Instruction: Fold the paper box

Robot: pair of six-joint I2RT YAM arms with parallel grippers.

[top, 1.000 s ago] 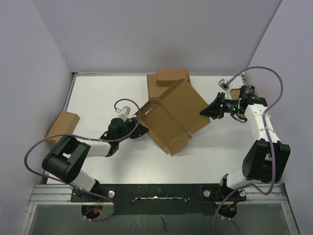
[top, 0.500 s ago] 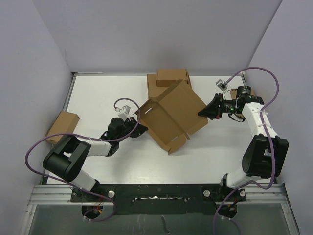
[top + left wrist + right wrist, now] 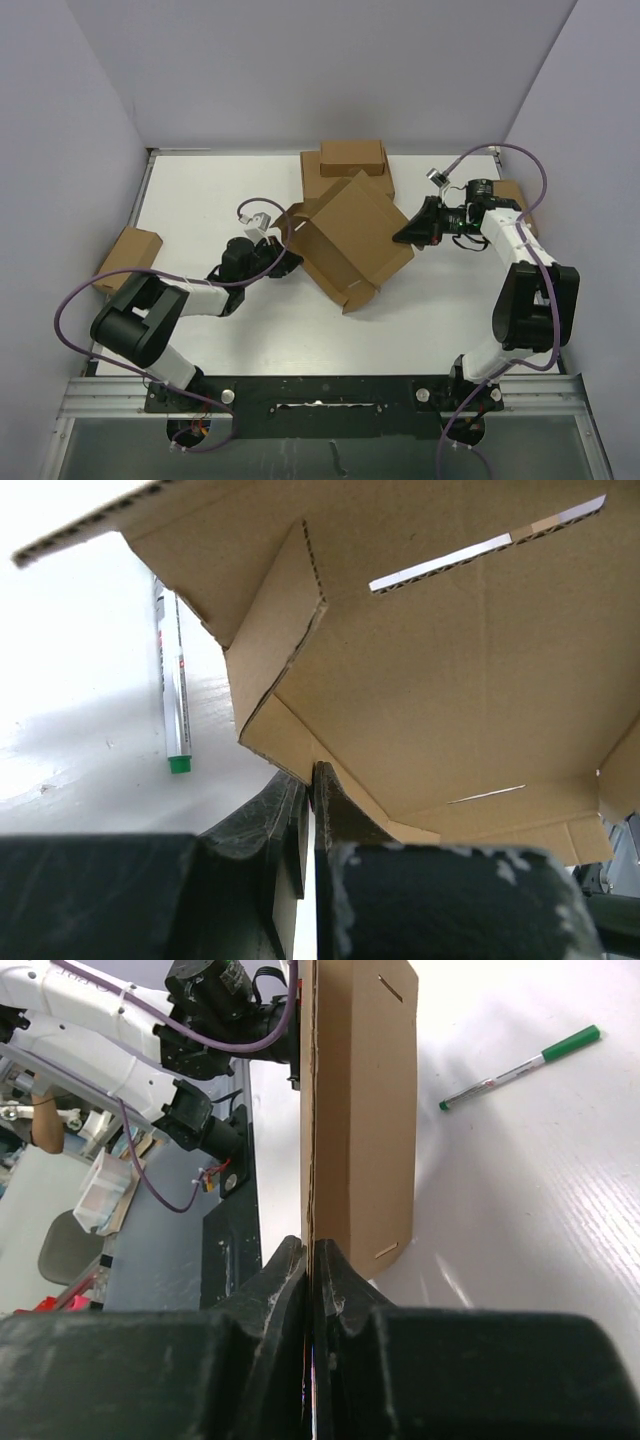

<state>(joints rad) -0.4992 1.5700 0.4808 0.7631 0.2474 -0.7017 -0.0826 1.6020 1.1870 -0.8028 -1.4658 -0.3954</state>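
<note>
The paper box (image 3: pixel 350 240) bore no print: plain brown corrugated card with slots and flaps, tilted up over the table's (image 3: pixel 200 195) middle. The left fingers (image 3: pixel 345 815) pinched its lower-left edge and the right fingers (image 3: pixel 345 1290) its right edge. Lettering on the green-capped pen (image 3: pixel 177 695) seemed too small to read.

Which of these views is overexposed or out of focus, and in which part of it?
Left wrist view: the table is washed out to white at upper left, and the left gripper is blurred up close. Right wrist view: the right gripper is soft too, the paper box sharp. Top view: even light, faint shadows.
</note>
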